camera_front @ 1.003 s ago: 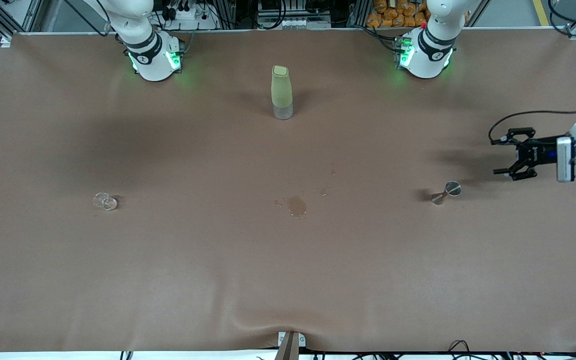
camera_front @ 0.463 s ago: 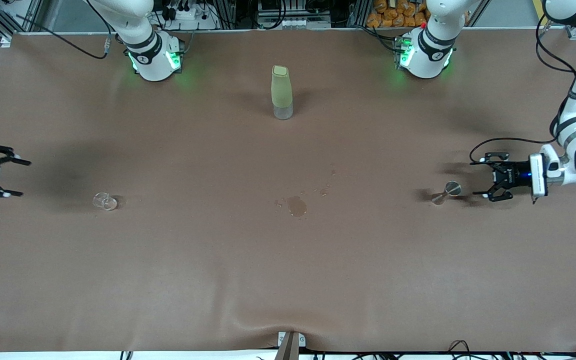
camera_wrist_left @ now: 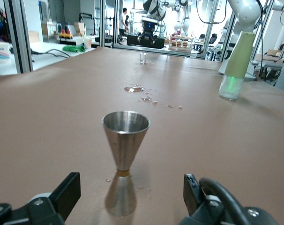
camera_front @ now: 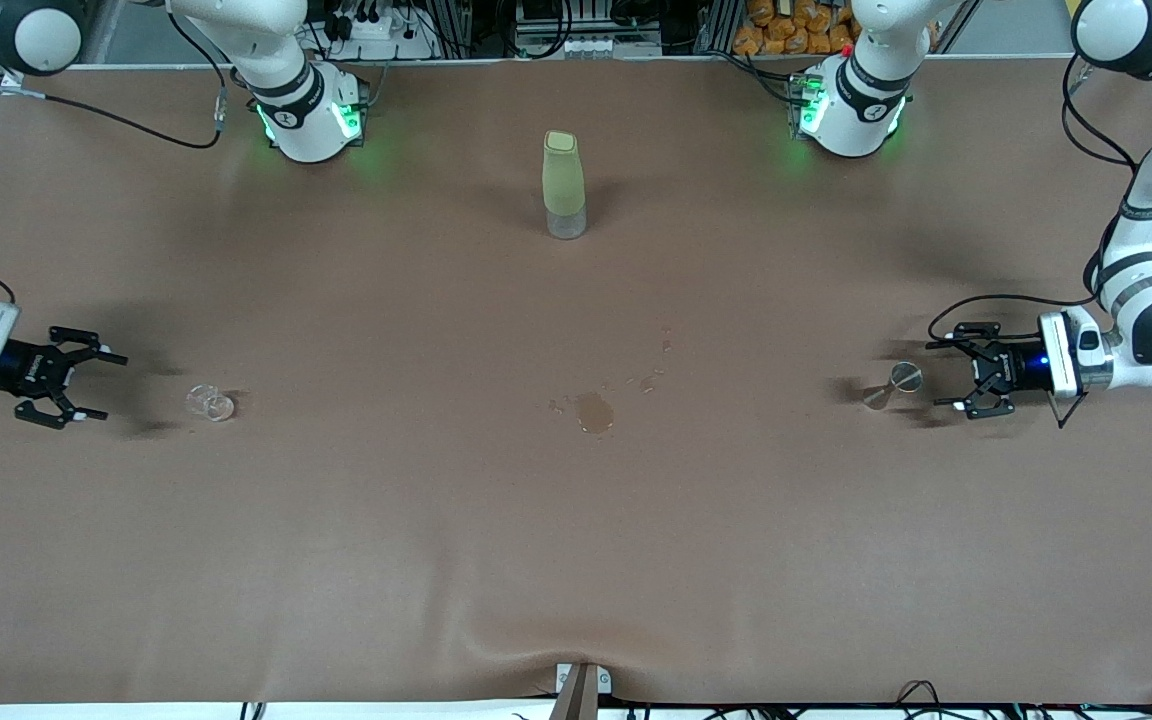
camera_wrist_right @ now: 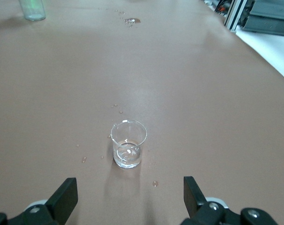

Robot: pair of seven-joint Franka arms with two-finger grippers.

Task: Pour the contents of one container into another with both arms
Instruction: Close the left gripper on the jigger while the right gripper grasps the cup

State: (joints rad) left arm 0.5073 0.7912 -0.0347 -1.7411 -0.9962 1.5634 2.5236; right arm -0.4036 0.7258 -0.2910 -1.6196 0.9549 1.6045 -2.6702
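The left end effector lies low over the counter at the left arm's end, its fingers spread wide and holding nothing; it points at a steel jigger, which stands upright just beside the fingertips, apart from them, in line with the gap between the fingers. The right end effector lies low at the right arm's end, fingers likewise spread wide and empty; it faces a small clear glass beaker, which stands upright near it, not touching, with a little clear liquid at its bottom and a few droplets on the counter around it. Between the two vessels, about mid-counter, lies a small puddle with scattered drops trailing toward the left arm's end. Farther from the front camera than the puddle, between the two arm bases, stands a tall pale green bottle with a clear lower part, upright, well apart from both end effectors.
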